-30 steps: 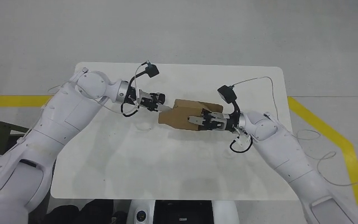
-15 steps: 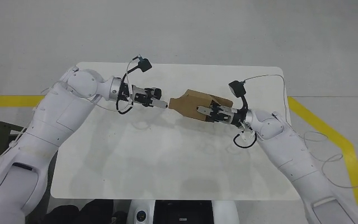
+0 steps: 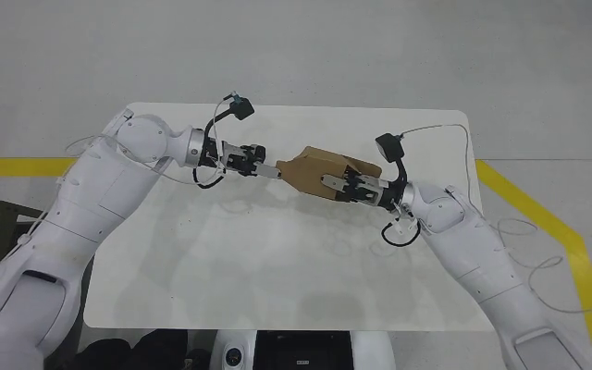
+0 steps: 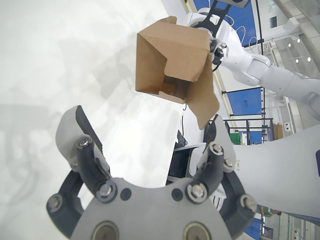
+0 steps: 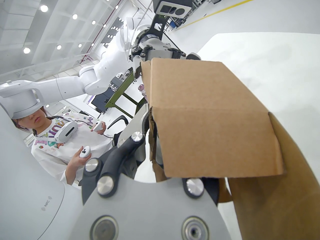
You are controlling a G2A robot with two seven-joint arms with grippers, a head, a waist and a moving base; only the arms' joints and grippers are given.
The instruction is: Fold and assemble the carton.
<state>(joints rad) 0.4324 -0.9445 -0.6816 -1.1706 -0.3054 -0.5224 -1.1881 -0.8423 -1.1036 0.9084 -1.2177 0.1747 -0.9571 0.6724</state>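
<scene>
Since a second ago the carton [image 3: 319, 169] has shifted right and farther back above the middle of the table [image 3: 277, 277]. The left gripper [image 3: 271, 172], spread open, has followed to its left end. The right gripper [image 3: 335, 185] clamps its near-right wall.

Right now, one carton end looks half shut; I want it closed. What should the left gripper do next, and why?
Probably nudge the open left gripper forward to press the loose flap inward: it juts out beside one finger, the end gapes, and the right gripper holds the carton.
</scene>
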